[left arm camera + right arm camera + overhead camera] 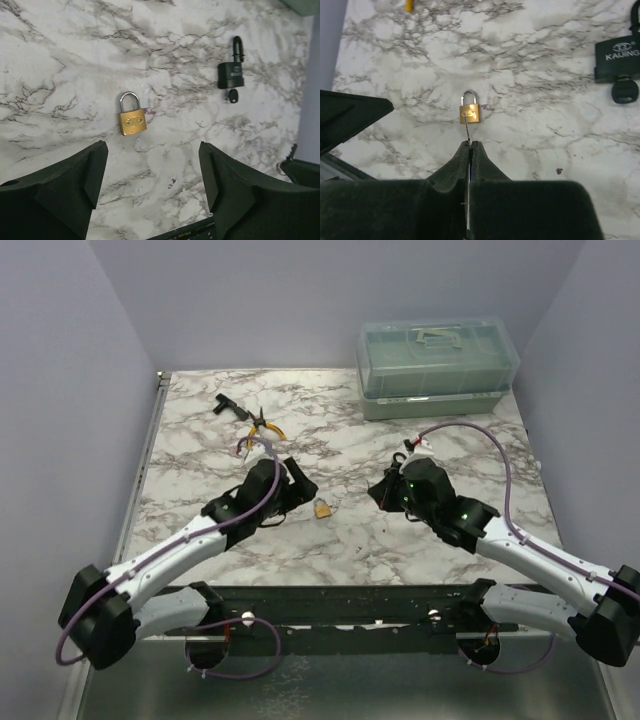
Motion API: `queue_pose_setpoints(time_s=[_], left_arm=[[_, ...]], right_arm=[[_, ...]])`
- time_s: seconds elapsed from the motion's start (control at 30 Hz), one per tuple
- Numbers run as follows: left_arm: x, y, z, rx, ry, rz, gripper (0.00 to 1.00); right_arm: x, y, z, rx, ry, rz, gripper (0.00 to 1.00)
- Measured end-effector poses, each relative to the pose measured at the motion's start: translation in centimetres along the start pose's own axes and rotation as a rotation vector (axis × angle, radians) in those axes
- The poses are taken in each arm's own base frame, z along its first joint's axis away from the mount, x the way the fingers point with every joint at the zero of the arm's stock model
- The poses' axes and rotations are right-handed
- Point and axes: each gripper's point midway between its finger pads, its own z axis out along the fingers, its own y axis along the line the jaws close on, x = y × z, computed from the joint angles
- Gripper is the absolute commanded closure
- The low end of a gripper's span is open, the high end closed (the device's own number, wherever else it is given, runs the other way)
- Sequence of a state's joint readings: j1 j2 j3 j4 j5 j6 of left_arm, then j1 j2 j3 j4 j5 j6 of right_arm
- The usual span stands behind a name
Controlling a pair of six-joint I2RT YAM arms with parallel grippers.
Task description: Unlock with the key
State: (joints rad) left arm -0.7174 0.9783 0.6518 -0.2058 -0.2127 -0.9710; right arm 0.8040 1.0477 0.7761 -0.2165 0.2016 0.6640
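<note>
Right hand is fully closed, its two fingers pressed together and pinching the key between the tips. The key is thin and silver and sticks straight out of the fingertips toward the brass padlock. Its tip lies over the lower part of the padlock body; cannot tell if it is in the keyhole.

The brass padlock lies flat on the marble desk, shackle closed and pointing away from the arms. In the top view the padlock sits between the two hands.

Left hand is wide open and holds nothing. Its fingers hover to the left of the padlock, not touching it.

A black padlock lies flat, beyond and right of the brass padlock, well apart from it. Yellow-handled pliers lie beyond and left of the brass padlock. A clear green toolbox sits far beyond it to the right, lid shut.
</note>
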Motion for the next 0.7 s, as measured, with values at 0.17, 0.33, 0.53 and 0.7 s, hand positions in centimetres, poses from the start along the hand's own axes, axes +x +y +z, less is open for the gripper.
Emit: queue_pose_setpoints(time_s=[0.17, 0.33, 0.53, 0.7], left_arm=[[1.9, 0.9, 3.7, -0.180, 0.130, 0.056, 0.26], [3.1, 0.8, 6.4, -0.307, 0.218, 0.116, 0.28], [5.2, 1.5, 8.5, -0.400, 0.303, 0.176, 0.28], [6.4, 2.6, 9.6, -0.458, 0.353, 0.209, 0.29]], right_arm=[[1.3, -3.1, -0.7, 0.113, 0.015, 0.004, 1.00], [1.3, -4.1, -1.6, 0.150, 0.004, 0.006, 1.00], [0.5, -4.4, -2.7, 0.153, -0.032, 0.015, 1.00], [0.5, -4.7, -3.2, 0.155, -0.035, 0.016, 1.00]])
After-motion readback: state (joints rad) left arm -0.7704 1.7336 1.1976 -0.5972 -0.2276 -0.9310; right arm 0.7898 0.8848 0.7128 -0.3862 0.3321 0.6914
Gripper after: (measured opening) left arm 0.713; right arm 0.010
